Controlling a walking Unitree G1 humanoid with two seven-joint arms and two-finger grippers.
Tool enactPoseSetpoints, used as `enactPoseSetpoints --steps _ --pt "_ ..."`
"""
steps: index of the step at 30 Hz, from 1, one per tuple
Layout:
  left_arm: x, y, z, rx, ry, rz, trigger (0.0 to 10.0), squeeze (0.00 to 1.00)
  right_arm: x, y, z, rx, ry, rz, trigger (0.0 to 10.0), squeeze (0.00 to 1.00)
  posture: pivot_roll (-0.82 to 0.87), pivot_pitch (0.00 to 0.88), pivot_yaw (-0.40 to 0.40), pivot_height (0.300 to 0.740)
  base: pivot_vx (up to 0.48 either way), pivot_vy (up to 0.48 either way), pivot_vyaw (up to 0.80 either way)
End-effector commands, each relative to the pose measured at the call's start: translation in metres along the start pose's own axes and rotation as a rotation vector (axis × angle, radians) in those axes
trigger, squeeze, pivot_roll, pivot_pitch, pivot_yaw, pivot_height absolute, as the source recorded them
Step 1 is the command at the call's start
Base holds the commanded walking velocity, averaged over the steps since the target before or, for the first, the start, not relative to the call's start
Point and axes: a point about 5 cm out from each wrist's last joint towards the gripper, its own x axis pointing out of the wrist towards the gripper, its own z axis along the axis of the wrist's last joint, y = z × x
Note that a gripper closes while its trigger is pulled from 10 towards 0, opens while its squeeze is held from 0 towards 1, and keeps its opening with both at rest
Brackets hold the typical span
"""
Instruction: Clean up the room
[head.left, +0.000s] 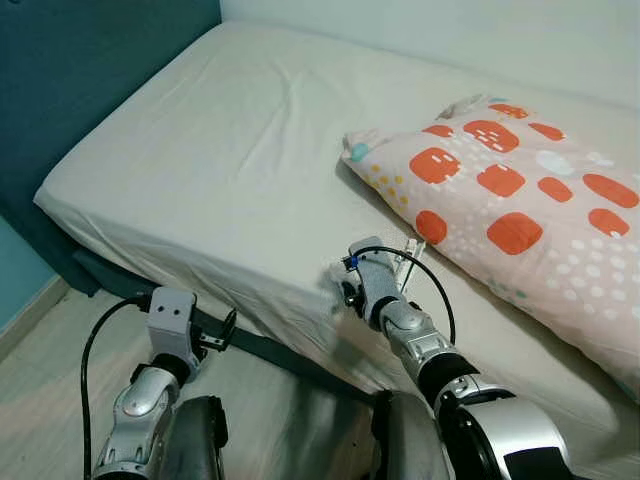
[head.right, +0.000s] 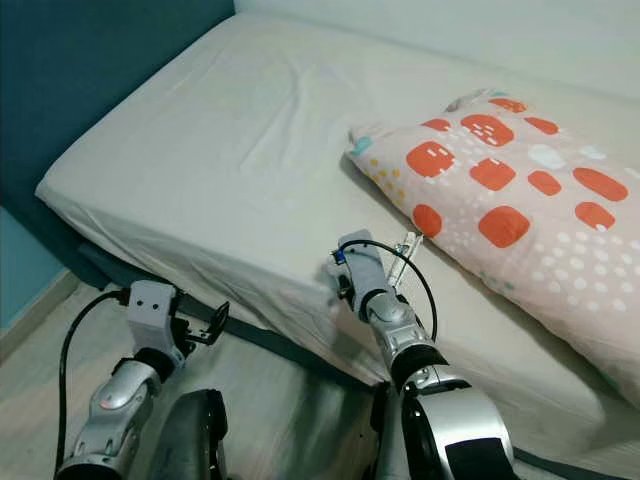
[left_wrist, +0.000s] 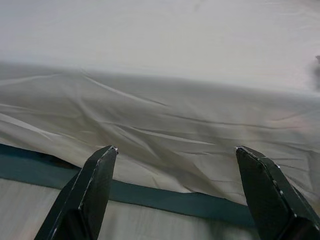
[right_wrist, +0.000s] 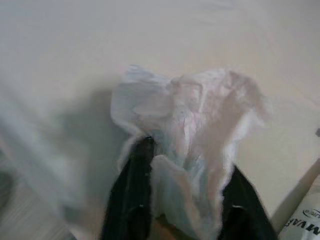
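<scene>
Right end effector (right_wrist: 185, 165) pinches crumpled tissue (right_wrist: 190, 120) on the bed (head.left: 230, 150)

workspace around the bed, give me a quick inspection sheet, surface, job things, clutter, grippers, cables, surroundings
Surface: bed with a cream sheet, wrinkled where it hangs over the near edge.
Job's things: crumpled white tissue on the sheet by the near edge.
Clutter: patterned pillow with orange patches lies on the bed; a small white tube lies between the pillow and the right wrist.
Grippers: right gripper is over the bed edge, fingers closed on the tissue; left gripper is open, below the mattress edge, facing the hanging sheet.
Cables: a black cable loops over the right wrist; another black cable runs along the left arm.
Surroundings: teal headboard, pale wood floor, white wall.
</scene>
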Motion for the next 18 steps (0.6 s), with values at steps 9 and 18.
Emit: enactPoseSetpoints --steps 9,18 --pt "0.015 -0.022 -0.002 -0.011 0.008 -0.066 10.0 0.0 -0.003 -0.042 0.034 0.021 -0.145 -0.137 0.0 0.0 0.09 0.167 -0.084 0.506 0.0 0.0 0.0" --pt "0.026 -0.027 0.002 -0.019 0.0 -0.081 10.0 0.0 -0.012 -0.077 0.052 -0.019 -0.206 -0.257 0.0 0.0 0.06 0.132 -0.083 0.506 0.0 0.0 0.0"
